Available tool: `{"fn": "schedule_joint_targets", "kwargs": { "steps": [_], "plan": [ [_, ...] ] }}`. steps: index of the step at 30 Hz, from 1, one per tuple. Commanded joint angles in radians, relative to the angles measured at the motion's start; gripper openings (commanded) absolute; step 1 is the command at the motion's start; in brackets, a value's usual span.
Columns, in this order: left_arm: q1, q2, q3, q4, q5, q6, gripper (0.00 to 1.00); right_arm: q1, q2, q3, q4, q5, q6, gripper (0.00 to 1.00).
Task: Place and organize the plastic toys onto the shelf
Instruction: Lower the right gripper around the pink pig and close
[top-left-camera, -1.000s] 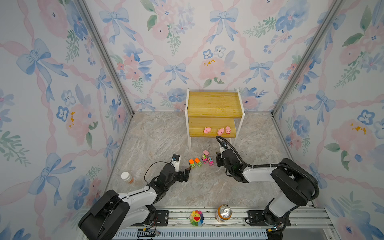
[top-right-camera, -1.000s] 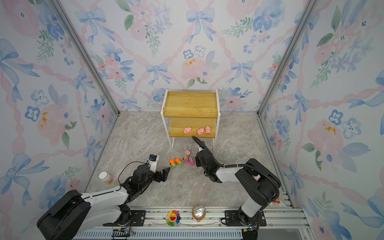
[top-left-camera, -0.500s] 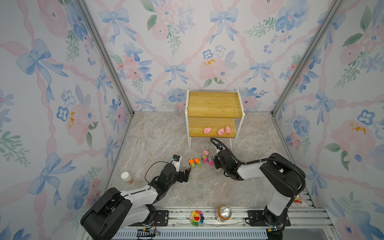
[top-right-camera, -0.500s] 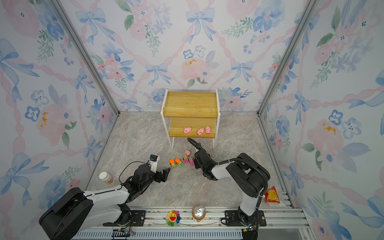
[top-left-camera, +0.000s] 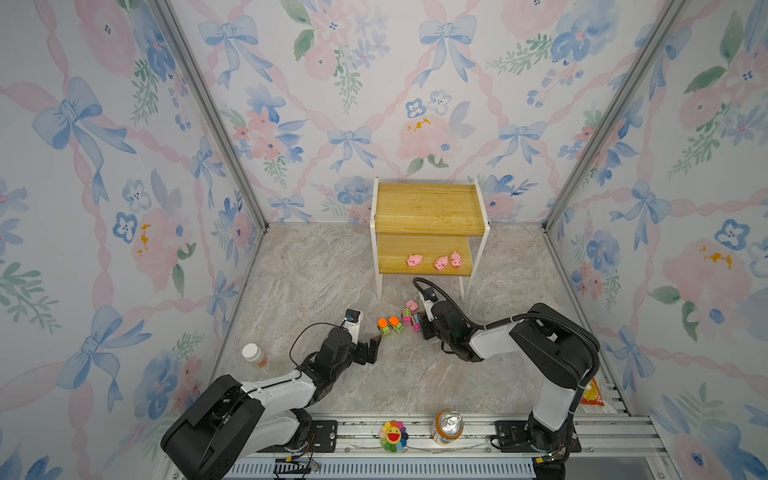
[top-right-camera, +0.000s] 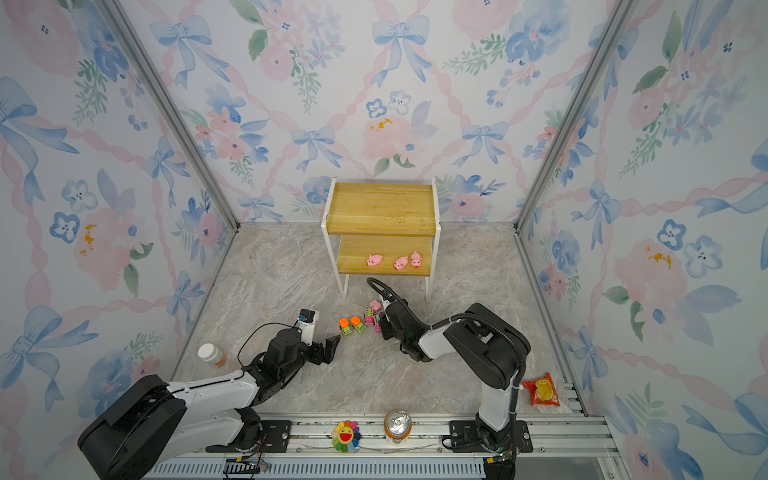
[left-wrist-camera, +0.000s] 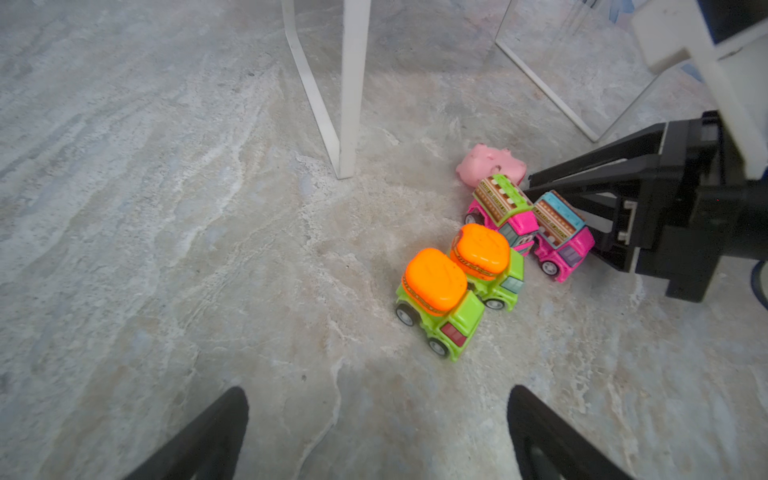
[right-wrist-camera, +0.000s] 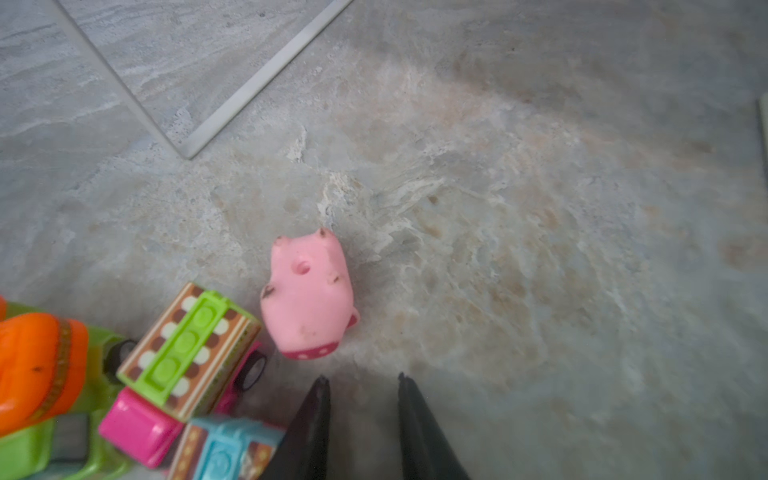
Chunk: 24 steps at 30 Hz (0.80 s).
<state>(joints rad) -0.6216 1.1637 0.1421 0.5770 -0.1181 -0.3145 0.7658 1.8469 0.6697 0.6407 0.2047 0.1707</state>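
Right fingers (right-wrist-camera: 309, 436) narrowly parted, empty. Toppled pig (right-wrist-camera: 307, 299) on table (right-wrist-camera: 498, 208), just off the tips at 11 o'clock; pink trucks (right-wrist-camera: 189, 345) crowd in at 9. Gap looks too slim: advancing may shove pig toward shelf (top-left-camera: 428, 208) at 12, or roll trucks. Left fingers (left-wrist-camera: 212, 436) spread wide, empty.

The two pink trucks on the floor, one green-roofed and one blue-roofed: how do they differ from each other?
Roof: the green-roofed truck has a bright green top; the blue-roofed truck a light blue one.
Neighbours: the green-roofed truck sits between the pig and a green truck; the blue-roofed truck lies beside the right pincer, outside its gap.
Both have pink bodies, brown patterned sides, and are on the floor, not the shelf.
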Motion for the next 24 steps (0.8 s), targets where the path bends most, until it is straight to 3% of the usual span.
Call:
{"fn": "schedule_joint_targets", "kwargs": {
  "steps": [1,11,19,24],
  "plan": [
    [0.0,-0.013,0.01,-0.001,-0.016,0.012,0.98,0.026,0.034,0.004,-0.003,-0.07,-0.001,0.31],
    [-0.001,-0.014,0.006,-0.002,-0.019,0.011,0.98,0.051,0.059,-0.028,0.1,-0.159,0.047,0.31],
    [0.0,-0.014,0.007,-0.001,-0.02,0.012,0.98,-0.037,0.005,-0.133,0.236,-0.175,0.107,0.45],
    [0.0,-0.002,0.011,0.0,-0.022,0.014,0.98,-0.077,-0.003,-0.083,0.164,-0.211,0.076,0.48]
  ]
}}
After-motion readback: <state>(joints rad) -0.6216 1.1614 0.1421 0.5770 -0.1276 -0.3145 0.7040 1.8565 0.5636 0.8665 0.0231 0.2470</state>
